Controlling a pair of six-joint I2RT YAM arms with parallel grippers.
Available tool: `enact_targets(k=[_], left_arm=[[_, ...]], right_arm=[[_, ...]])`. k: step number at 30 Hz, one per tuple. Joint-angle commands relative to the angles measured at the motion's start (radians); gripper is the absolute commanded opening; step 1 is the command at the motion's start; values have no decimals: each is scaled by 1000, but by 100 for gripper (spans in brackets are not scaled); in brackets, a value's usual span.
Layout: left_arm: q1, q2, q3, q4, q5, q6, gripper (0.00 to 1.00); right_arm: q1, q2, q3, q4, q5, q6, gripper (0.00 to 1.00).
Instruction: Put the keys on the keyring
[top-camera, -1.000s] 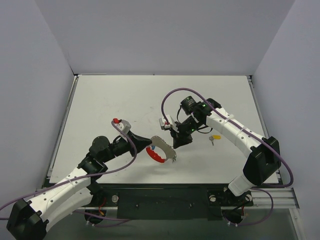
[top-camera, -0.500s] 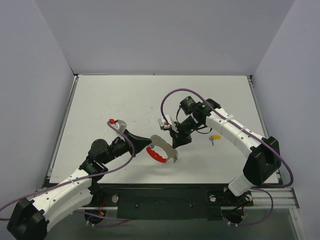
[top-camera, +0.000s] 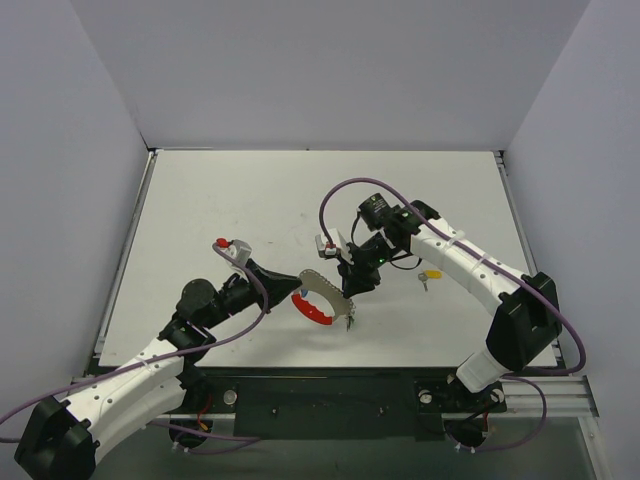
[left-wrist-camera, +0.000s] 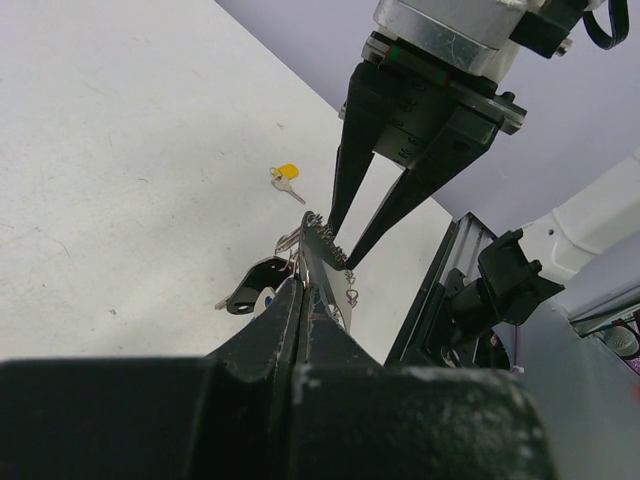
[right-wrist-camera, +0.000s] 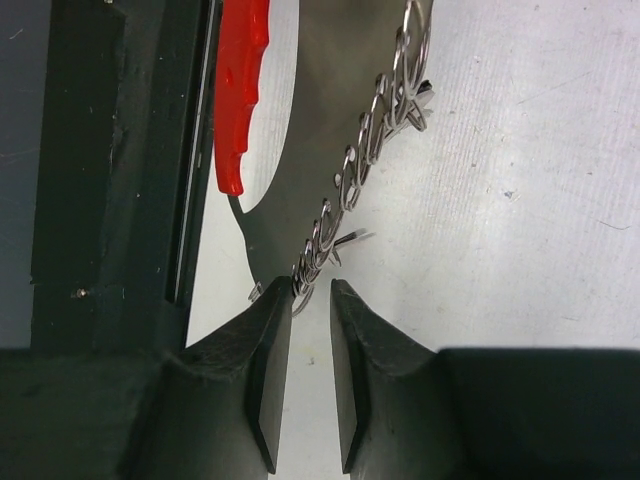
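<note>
And the left gripper (top-camera: 293, 284) is clamped on the keyring (top-camera: 322, 300), which juts edge-on straight out from its tips. The right gripper (right-wrist-camera: 310, 300), fingers slightly apart, straddles the far end. The yellow key (top-camera: 431, 275) lies behind it, well apart.

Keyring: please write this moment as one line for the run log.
left gripper: shut on keyring | right gripper: open at keyring edge | yellow key: not on keyring

White table (top-camera: 250, 200), plain lilac-grey walls (top-camera: 330, 70), even light.
</note>
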Motion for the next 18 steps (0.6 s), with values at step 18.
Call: enact_targets(k=[18], left_arm=[[23, -15, 20, 62, 25, -28, 0]], right_arm=[[-26, -65, 2, 6, 7, 26, 8]])
